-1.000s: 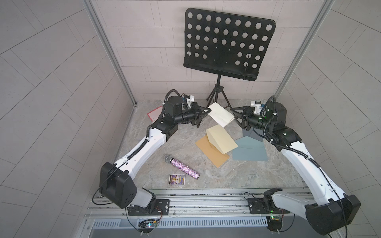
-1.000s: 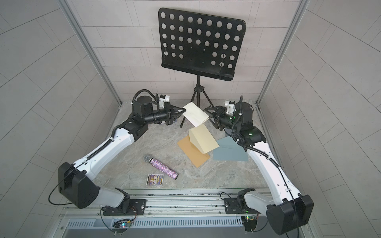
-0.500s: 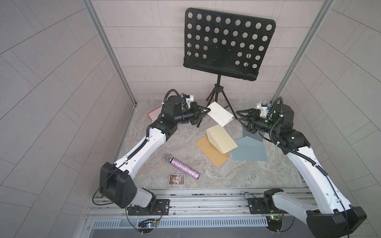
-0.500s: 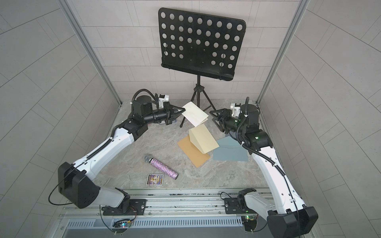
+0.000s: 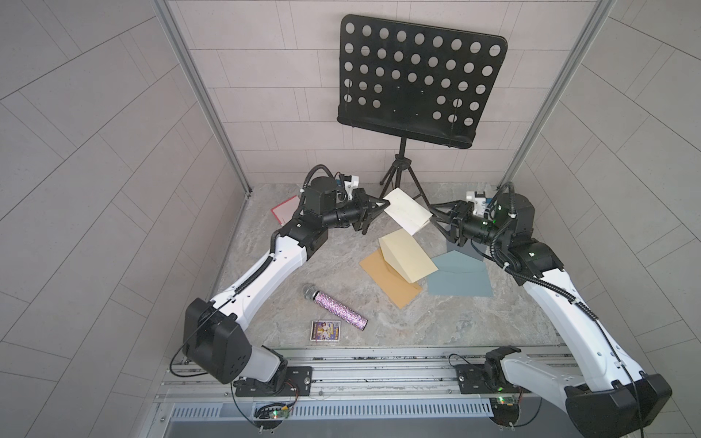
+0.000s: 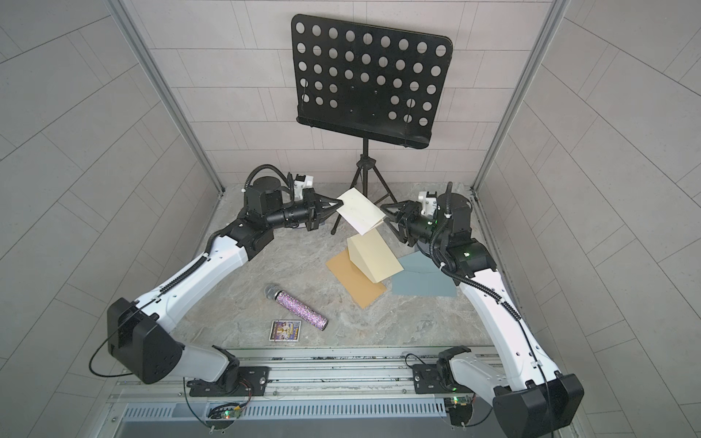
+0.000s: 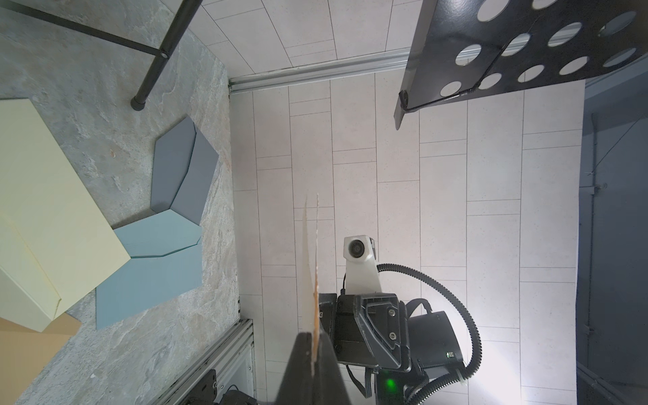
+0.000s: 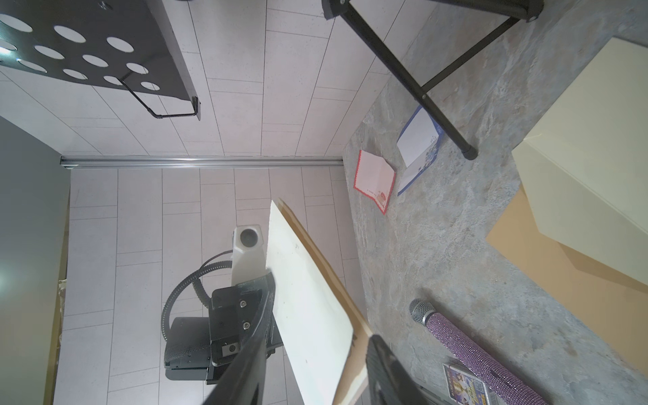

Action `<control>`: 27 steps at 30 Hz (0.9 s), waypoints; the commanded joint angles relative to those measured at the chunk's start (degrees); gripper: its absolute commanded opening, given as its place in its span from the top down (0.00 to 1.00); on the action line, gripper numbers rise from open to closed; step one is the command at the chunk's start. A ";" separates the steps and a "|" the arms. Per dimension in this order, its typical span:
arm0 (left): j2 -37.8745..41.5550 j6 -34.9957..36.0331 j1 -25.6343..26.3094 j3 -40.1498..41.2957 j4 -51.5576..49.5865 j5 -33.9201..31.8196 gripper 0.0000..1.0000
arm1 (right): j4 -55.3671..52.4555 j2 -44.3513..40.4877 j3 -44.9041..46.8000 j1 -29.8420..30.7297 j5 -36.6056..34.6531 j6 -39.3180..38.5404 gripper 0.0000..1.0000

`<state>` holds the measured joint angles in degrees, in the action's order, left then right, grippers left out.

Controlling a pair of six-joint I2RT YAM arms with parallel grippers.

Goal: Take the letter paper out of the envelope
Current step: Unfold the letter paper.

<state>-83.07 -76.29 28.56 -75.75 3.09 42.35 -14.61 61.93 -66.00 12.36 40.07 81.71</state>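
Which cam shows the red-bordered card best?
Right wrist: the red-bordered card lies unobstructed on the table, beside a blue-bordered card. In a top view only part of it shows past the left arm. Left wrist view misses it.

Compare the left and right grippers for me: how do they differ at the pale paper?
The left gripper is shut, fingers pinched on one end of the pale paper; the right gripper is open, fingers spread. The left gripper alone holds the paper up; the right gripper only straddles its other end, not clamping it. Both are raised above the table, facing each other.
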 commanded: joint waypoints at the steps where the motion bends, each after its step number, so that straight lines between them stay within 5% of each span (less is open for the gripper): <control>1: -0.42 -0.77 0.54 -1.69 1.88 0.29 1.00 | 2.16 -0.10 -0.34 0.82 -0.08 1.76 0.51; 9: -0.77 -1.93 1.41 -1.45 3.29 -0.43 1.00 | 5.78 0.56 0.70 2.55 -0.43 3.66 0.52; 18: -1.26 -11.48 1.54 1.21 13.71 -4.48 1.00 | 12.20 0.97 2.28 4.96 -1.91 6.15 0.54; 27: -2.46 -12.21 2.56 -0.39 14.02 -4.69 1.00 | 13.53 3.80 -0.73 7.08 -1.73 5.83 0.66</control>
<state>-85.14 -86.56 30.65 -75.29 13.93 37.65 -3.25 65.84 -65.30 18.24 38.46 86.70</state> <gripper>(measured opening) 0.056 0.346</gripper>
